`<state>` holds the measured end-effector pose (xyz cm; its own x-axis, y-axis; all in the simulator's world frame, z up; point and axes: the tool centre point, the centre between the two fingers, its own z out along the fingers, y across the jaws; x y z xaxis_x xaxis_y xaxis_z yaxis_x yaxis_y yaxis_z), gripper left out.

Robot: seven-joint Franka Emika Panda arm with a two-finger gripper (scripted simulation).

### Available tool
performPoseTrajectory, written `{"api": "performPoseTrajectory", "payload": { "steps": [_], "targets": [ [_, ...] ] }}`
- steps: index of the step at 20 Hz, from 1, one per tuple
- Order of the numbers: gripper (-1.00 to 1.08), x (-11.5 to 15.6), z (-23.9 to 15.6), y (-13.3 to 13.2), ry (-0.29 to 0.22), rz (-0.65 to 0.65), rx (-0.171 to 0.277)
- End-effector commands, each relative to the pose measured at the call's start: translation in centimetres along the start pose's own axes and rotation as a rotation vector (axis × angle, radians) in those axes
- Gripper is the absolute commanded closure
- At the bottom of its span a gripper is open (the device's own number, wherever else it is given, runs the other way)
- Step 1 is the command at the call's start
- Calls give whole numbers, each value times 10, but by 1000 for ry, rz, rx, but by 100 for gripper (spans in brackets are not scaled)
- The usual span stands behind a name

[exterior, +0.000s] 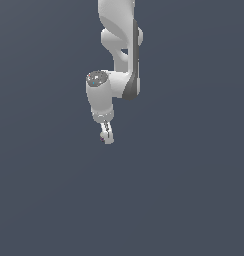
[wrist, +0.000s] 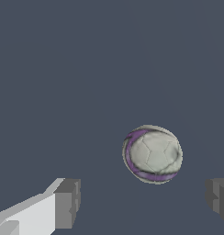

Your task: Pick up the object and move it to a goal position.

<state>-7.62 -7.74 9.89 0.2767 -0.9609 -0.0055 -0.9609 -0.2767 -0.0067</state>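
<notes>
A small white ball with a purple band (wrist: pixel 152 154) lies on the flat grey-blue ground in the wrist view. It sits between the lines of the two fingers and a little beyond their tips. My gripper (wrist: pixel 143 202) is open wide, with one finger (wrist: pixel 68 203) and the other finger (wrist: pixel 218 195) far apart and nothing between them. In the exterior view the white arm hangs from above and the gripper (exterior: pixel 106 136) points down. The ball is hidden behind the hand there, apart from a faint speck at the fingertips.
A plain grey-blue ground (exterior: pixel 184 190) fills both views. No other objects, walls or edges show. No goal marker is visible.
</notes>
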Motion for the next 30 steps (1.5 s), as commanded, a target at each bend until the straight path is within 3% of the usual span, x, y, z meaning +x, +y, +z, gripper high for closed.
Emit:
{"api": "performPoseTrajectory", "payload": {
  "steps": [1, 12, 21, 30],
  "targets": [
    [-92, 2, 3, 6, 1, 70, -2],
    [-92, 6, 12, 22, 6, 239, -6],
    [-92, 6, 17, 23, 6, 247, -6],
    [-92, 6, 53, 24, 6, 252, -6]
  ]
}}
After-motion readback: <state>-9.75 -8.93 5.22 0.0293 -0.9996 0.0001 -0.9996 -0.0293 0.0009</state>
